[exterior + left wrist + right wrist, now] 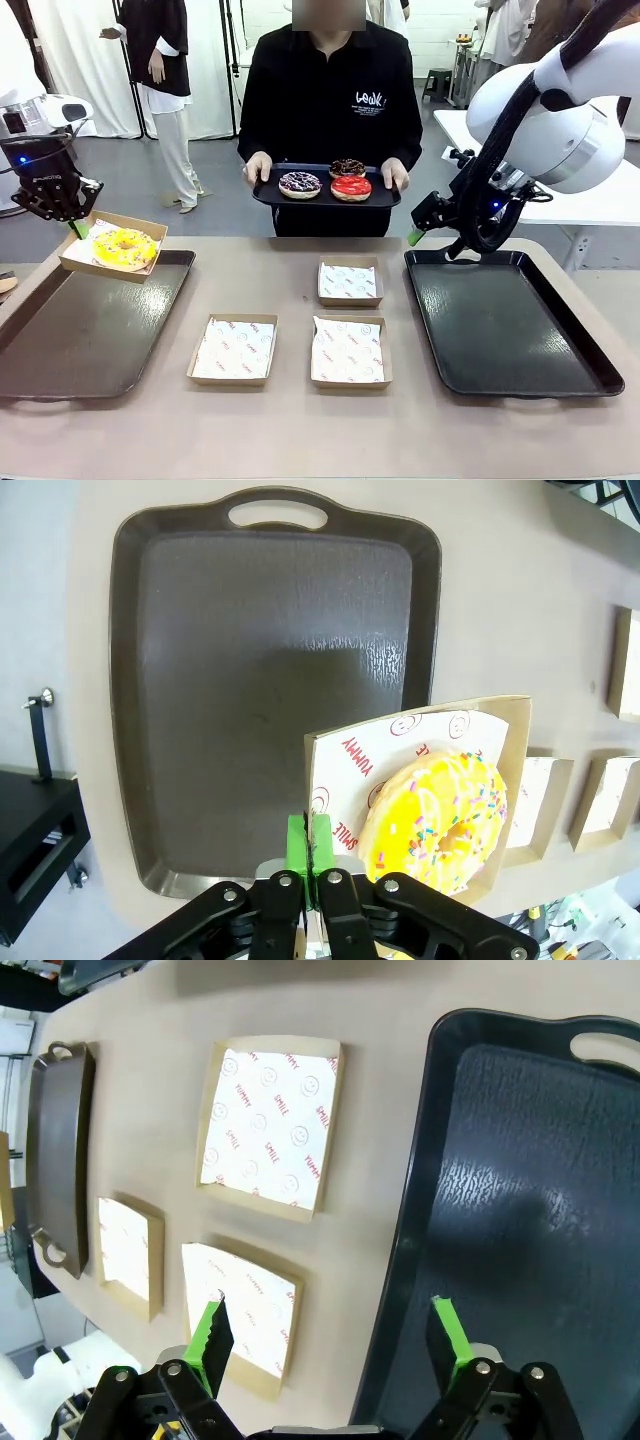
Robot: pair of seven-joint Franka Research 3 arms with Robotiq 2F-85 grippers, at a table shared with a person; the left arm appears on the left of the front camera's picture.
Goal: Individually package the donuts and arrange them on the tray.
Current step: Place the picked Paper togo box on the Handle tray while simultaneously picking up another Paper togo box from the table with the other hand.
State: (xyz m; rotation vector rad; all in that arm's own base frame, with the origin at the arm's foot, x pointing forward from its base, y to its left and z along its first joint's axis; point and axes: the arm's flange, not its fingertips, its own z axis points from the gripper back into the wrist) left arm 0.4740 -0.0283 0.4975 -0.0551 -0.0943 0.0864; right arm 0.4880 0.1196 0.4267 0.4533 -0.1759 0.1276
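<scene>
My left gripper (72, 222) is clamped on the rim of the box (78, 262) carrying the yellow donut (124, 247), held over the left tray (90, 340). This is the placing step, so next I'd lower it flat and release. The other donuts (299, 184) sit on the person's tray (268, 197). My right gripper (325, 1325) hangs with jaws apart above the right tray (510, 320).

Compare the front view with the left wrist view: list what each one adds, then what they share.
Front view adds: a person holding a dark tray with the purple donut, chocolate donut and red donut; the right tool, open, by the right tray.
Left wrist view adds: the left tray with its handle cut-out, and legible liner print.
Shared: the left tool shut on the box edge, the yellow donut inside, the empty boxes.
</scene>
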